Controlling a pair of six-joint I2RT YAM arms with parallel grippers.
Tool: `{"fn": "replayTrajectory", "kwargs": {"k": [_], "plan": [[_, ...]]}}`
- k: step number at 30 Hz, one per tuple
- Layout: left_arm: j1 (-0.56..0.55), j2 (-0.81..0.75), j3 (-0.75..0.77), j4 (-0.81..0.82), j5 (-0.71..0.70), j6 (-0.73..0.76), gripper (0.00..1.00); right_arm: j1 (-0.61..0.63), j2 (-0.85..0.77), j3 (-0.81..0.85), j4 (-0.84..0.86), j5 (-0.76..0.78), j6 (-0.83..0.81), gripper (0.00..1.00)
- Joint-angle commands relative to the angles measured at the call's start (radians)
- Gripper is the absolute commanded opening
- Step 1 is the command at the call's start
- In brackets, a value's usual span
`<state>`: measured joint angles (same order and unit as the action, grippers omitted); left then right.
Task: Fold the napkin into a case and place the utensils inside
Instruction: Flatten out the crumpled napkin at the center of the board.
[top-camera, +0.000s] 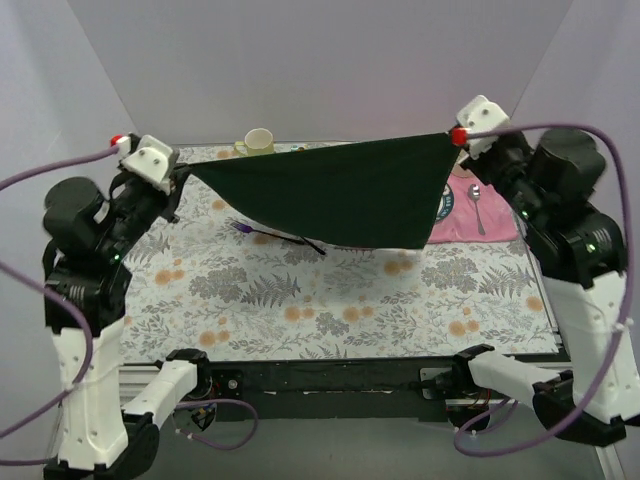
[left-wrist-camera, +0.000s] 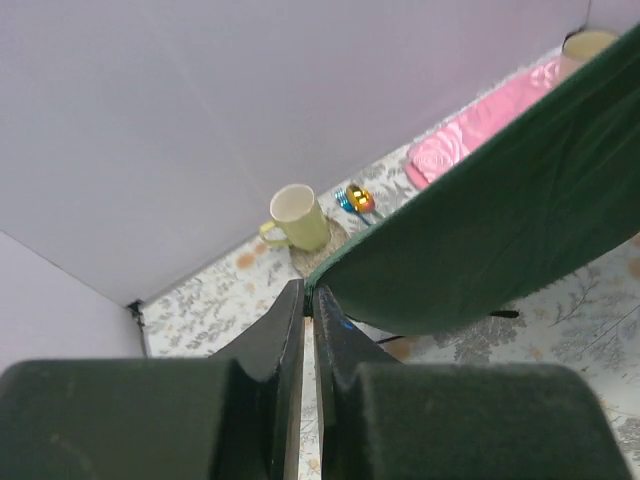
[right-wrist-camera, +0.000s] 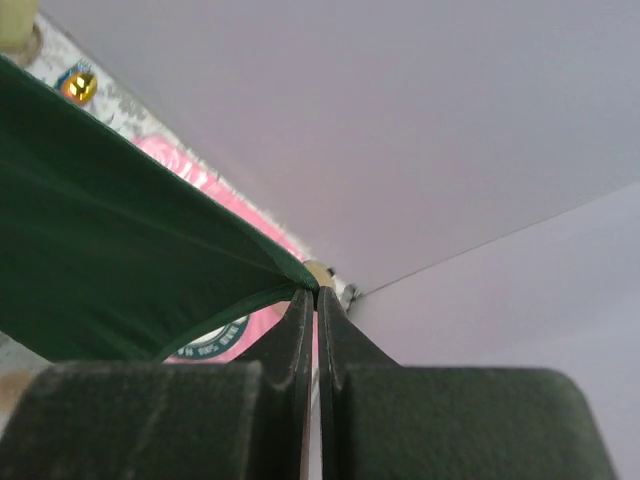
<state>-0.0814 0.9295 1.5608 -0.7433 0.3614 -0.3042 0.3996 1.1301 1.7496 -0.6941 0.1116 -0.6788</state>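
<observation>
Holds napkin (top-camera: 340, 195) stretched up off desk (top-camera: 300, 300), just right of mug (top-camera: 259, 141), with left claw (left-wrist-camera: 310, 292) pinched tight on corner nearest mug, right claw (right-wrist-camera: 316, 292) pinched on corner farthest from mug. Shows purple fork (top-camera: 258, 232) flat on desk, nearer than mug.

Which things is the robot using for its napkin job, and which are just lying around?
For the job: dark green napkin, pinched at two corners by the left gripper and right gripper; purple fork lying below it.
Just lying about: pale yellow mug, pink placemat, plate and silver spoon on it, blue and gold spoons.
</observation>
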Motion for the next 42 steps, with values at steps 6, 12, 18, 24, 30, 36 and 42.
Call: {"fn": "replayTrajectory", "kwargs": {"k": [6, 12, 18, 24, 30, 36, 42], "plan": [[0.003, -0.141, 0.195, -0.067, -0.012, -0.078, 0.0, -0.002, -0.155, 0.227, -0.047, -0.165, -0.01, 0.01], [0.003, -0.09, 0.281, -0.065, -0.07, -0.096, 0.0, -0.007, -0.107, 0.312, -0.128, -0.19, 0.038, 0.01], [0.003, -0.031, 0.194, -0.051, -0.169, -0.046, 0.0, -0.007, -0.066, 0.225, -0.102, -0.172, 0.039, 0.01], [0.003, 0.009, -0.097, 0.123, -0.262, 0.0, 0.0, -0.007, 0.0, -0.022, 0.034, -0.044, 0.015, 0.01], [0.003, 0.199, -0.304, 0.369, -0.285, 0.031, 0.0, -0.008, 0.111, -0.241, 0.214, 0.011, -0.053, 0.01], [0.005, 0.457, -0.364, 0.539, -0.233, 0.045, 0.0, -0.031, 0.307, -0.357, 0.424, -0.044, -0.067, 0.01], [0.012, 0.672, -0.378, 0.648, -0.249, 0.056, 0.0, -0.07, 0.551, -0.317, 0.522, -0.082, -0.068, 0.01]]}}
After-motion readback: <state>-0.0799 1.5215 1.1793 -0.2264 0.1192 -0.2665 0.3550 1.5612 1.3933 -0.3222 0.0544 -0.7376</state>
